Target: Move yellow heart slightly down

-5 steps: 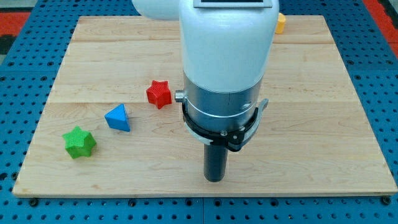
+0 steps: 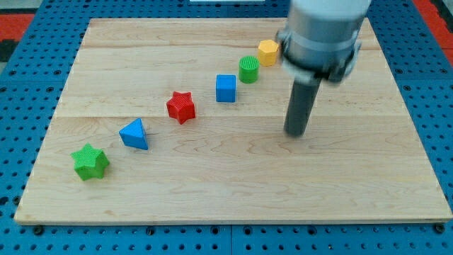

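Note:
A yellow block (image 2: 267, 52) sits near the view's top, right of centre; its shape is a hexagon and it is not the heart. It is close against a green cylinder (image 2: 248, 69) below and left of it. My tip (image 2: 296, 133) rests on the board, well below and a little right of the yellow block, apart from every block. The arm's grey body partly hangs over the yellow block's right side.
A diagonal row runs from the yellow block down to the view's left: blue cube (image 2: 226, 88), red star (image 2: 181, 107), blue triangular block (image 2: 134, 134), green star (image 2: 90, 162). The wooden board (image 2: 212, 198) lies on a blue pegboard surface.
The arm has moved up and to the view's right, so the tip now sits higher on the board. The yellow block, green cylinder and blue cube, hidden before, now show.

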Available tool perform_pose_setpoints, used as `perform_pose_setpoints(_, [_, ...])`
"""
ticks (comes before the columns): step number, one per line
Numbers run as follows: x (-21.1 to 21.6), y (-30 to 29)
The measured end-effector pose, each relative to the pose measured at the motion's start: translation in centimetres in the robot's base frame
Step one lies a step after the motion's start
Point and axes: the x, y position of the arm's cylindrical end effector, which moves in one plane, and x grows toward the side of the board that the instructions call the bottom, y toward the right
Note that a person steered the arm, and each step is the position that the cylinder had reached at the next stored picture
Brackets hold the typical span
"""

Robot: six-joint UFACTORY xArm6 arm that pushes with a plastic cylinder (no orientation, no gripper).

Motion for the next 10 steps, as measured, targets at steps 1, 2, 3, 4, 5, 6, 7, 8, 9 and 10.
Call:
perform_pose_setpoints(1, [-7.7, 9.7])
perform_pose_setpoints(2, [-14.5, 13.5])
perform_pose_setpoints(3, [-20.8, 15.1])
perform_pose_setpoints(4, [-24.1, 15.5])
perform_pose_setpoints(5, [-24.1, 4.6])
perform_pose_setpoints(6, [-22.0, 0.7])
perform_pose_setpoints(7, [-19.7, 3.2])
perform_pose_setpoints(8, [-16.1, 0.3])
perform_pose_setpoints(9, [-14.3, 1.5])
perform_pose_setpoints(10, [-11.6, 6.0])
